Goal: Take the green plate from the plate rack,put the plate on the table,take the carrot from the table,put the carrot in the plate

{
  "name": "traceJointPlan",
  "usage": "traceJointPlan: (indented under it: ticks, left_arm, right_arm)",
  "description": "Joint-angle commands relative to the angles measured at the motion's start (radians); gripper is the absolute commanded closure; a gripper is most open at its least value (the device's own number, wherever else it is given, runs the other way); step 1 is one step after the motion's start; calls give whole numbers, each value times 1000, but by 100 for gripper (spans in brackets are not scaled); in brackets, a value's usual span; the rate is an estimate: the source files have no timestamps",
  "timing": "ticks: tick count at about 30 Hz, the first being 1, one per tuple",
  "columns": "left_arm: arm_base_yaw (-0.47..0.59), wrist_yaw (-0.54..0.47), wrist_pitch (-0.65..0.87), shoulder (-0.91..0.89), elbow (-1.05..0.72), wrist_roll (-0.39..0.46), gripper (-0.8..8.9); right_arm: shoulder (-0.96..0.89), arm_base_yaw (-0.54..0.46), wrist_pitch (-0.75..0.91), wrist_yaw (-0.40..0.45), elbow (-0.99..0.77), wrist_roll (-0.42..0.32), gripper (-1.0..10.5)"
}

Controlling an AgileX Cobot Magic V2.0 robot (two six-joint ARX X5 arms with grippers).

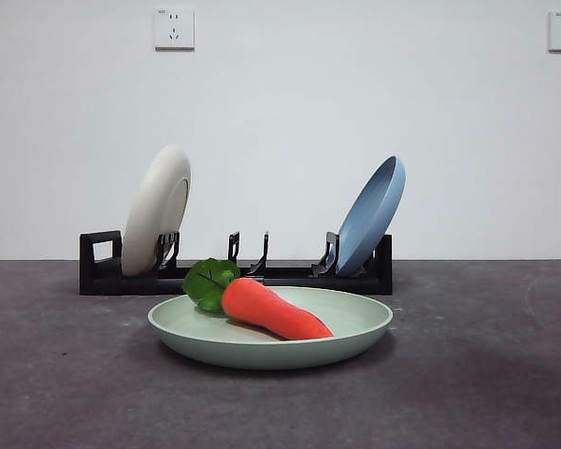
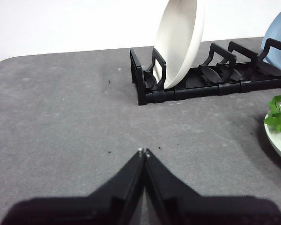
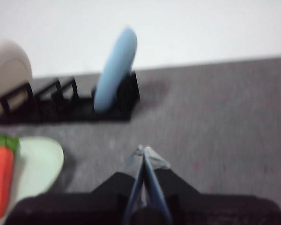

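You see the carrot (image 1: 273, 310) lying in the plate (image 1: 355, 329), leaves toward the rack | plate on the table (image 1: 65, 374), just before the rack (image 1: 290, 276) | two other plates standing in the rack's end slots.

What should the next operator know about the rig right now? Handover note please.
Left gripper: shut, empty, above bare table, off to the side of the rack.
Right gripper: shut, empty, on the other side, near the rack's blue-plate end.
Green plate: flat on the table in front of the rack.
Carrot: lying in the green plate, leaves toward the rack.
Rack holds a cream plate and a blue plate; middle slots free.
Done: plate out and set down, carrot in it.
Left: nothing that I can see.
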Motion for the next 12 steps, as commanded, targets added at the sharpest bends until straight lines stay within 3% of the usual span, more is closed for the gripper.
traceJointPlan:
  ticks: [1,3,6,12]
  left_arm:
    - [3,0,3,-3,-14,-7,817]
    - [3,0,3,-3,-14,-7,817]
    - [3,0,3,-3,-14,-6,817]
    - [3,0,3,-3,-14,-7,817]
  right_arm:
    - [-3,-2,-6,3,-11,21,946]
    - [-3,-2,-8,3,-11,23,946]
    - [-3,-2,-51,-3,-11,94,946]
    - [-2,-2,-55,3,-11,91,946]
